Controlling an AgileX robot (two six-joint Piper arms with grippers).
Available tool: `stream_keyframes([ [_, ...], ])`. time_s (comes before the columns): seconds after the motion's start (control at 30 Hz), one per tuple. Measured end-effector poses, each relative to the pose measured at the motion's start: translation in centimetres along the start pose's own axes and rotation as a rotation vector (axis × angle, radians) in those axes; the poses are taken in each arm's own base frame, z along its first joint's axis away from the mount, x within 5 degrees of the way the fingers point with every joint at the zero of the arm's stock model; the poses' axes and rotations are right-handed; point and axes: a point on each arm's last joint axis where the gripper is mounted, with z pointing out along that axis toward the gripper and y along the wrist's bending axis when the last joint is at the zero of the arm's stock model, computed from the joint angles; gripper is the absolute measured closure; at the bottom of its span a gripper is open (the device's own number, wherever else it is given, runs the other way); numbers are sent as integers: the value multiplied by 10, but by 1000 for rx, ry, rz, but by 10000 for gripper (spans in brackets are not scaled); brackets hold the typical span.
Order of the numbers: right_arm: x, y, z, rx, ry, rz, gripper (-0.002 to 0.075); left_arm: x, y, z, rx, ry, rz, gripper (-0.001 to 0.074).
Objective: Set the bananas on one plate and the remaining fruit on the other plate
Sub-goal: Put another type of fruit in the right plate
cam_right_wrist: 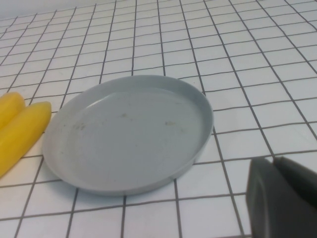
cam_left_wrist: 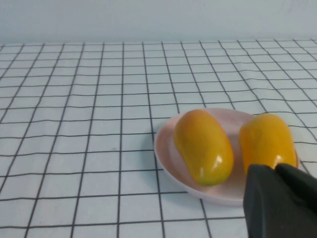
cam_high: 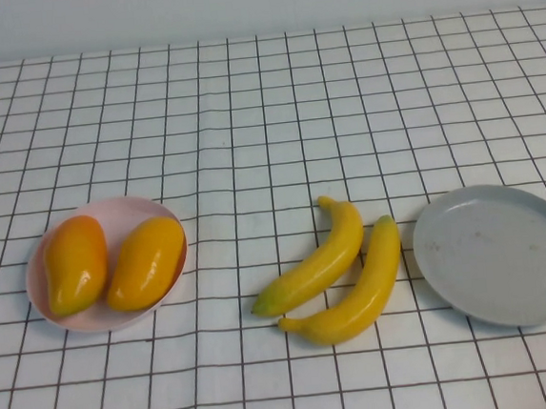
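Note:
Two mangoes (cam_high: 74,263) (cam_high: 146,261) lie side by side in the pale pink plate (cam_high: 111,209) at the left. Two bananas (cam_high: 321,262) (cam_high: 362,288) lie on the cloth at centre, just left of the empty grey-blue plate (cam_high: 502,256). Neither gripper shows in the high view. In the left wrist view my left gripper (cam_left_wrist: 275,167) is shut and empty, low on the near side of the pink plate (cam_left_wrist: 166,148) with its mangoes (cam_left_wrist: 203,146) (cam_left_wrist: 267,139). In the right wrist view my right gripper (cam_right_wrist: 274,159) is shut and empty beside the grey-blue plate (cam_right_wrist: 129,134); the bananas' ends (cam_right_wrist: 22,134) show past the plate.
A white cloth with a black grid (cam_high: 266,119) covers the table, slightly wrinkled near the middle. A pale wall runs along the far edge.

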Motion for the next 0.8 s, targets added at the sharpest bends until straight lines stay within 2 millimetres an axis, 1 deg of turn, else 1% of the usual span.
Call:
stream_keyframes([
  [0.07, 0, 0, 0, 0, 0, 0, 742, 11, 1, -2, -31, -15, 14, 737],
  [0.23, 0, 0, 0, 0, 1, 1, 742, 29, 2, 6, -105, -3, 42, 737],
  [0.47, 0, 0, 0, 0, 1, 1, 742, 55, 2, 16, -134, 20, 59, 737],
  [0.63, 0, 0, 0, 0, 1, 1, 742, 63, 0, 17, -111, 92, 74, 737],
  [0.8, 0, 0, 0, 0, 1, 1, 742, 63, 0, 17, -103, 101, 124, 737],
])
